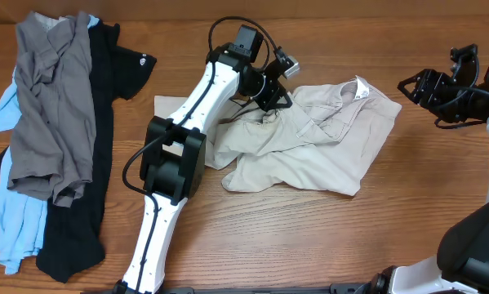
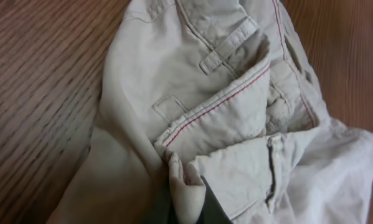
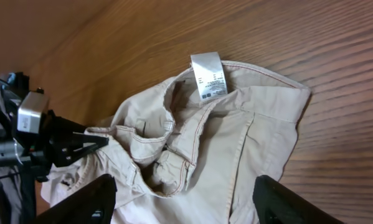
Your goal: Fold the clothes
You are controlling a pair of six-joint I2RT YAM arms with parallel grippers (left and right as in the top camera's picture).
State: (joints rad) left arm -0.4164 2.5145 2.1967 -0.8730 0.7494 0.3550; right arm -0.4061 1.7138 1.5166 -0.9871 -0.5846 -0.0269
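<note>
The khaki shorts [image 1: 309, 147] lie crumpled in the middle of the worktop [image 1: 309, 245], with their long axis running left to right between the two arms. The left gripper [image 1: 270, 96] pinches a fold near the middle of their far edge. The right gripper [image 1: 409, 86] is spread wide and empty, near the right end with the white label [image 1: 362, 88] but not touching it. There is one pair of shorts. At the far left lies a pile of three: one grey garment [image 1: 52, 106], one black garment [image 1: 105, 82] and one light-blue garment [image 1: 15, 220].
</note>
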